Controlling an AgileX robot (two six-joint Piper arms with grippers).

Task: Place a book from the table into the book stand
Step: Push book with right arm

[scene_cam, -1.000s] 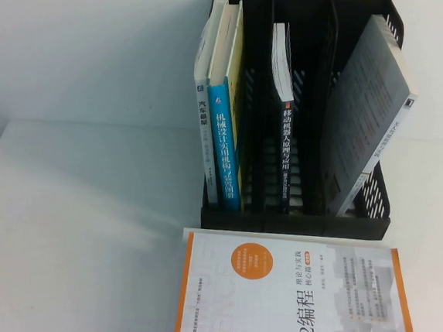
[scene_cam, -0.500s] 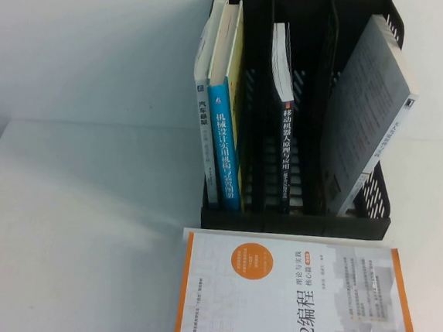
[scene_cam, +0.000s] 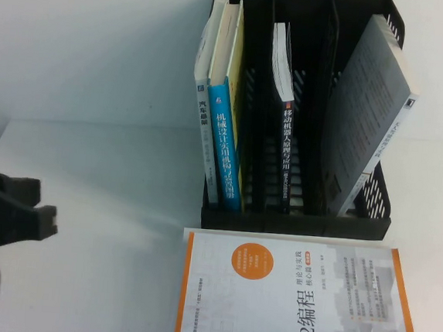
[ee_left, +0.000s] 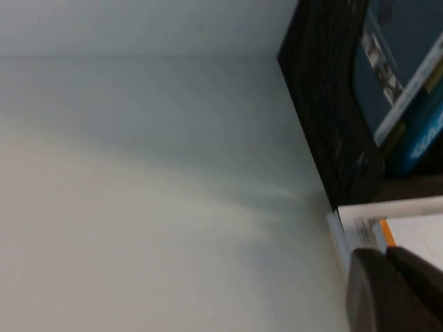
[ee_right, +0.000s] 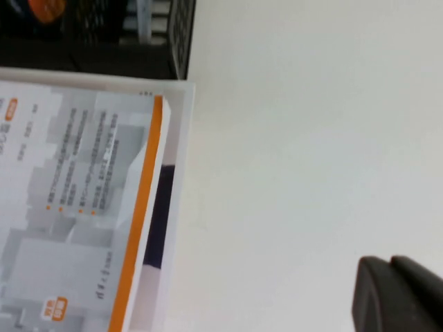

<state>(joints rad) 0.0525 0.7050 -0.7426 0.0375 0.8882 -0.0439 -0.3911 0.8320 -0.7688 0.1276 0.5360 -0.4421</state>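
A white book with an orange border (scene_cam: pixel 295 304) lies flat on another book on the table just in front of the black book stand (scene_cam: pixel 294 223). My left gripper (scene_cam: pixel 40 214) shows at the left edge of the high view, over the table and well left of the book, with its fingers together. In the left wrist view the left gripper (ee_left: pixel 386 252) is shut and empty, with the book's corner (ee_left: pixel 367 225) and the stand (ee_left: pixel 325 104) beyond it. My right gripper (ee_right: pixel 391 261) is shut and empty over bare table, to the right of the book (ee_right: pixel 69 187); it is out of the high view.
The stand holds a white book (scene_cam: pixel 201 110) and a blue book (scene_cam: pixel 227 143) in its left slot, a black book (scene_cam: pixel 284 140) in the middle and a grey book (scene_cam: pixel 369 117) leaning at the right. A white wall rises behind.
My left gripper has come into the high view from the left edge; it was out of view before. The books and the stand have not moved.
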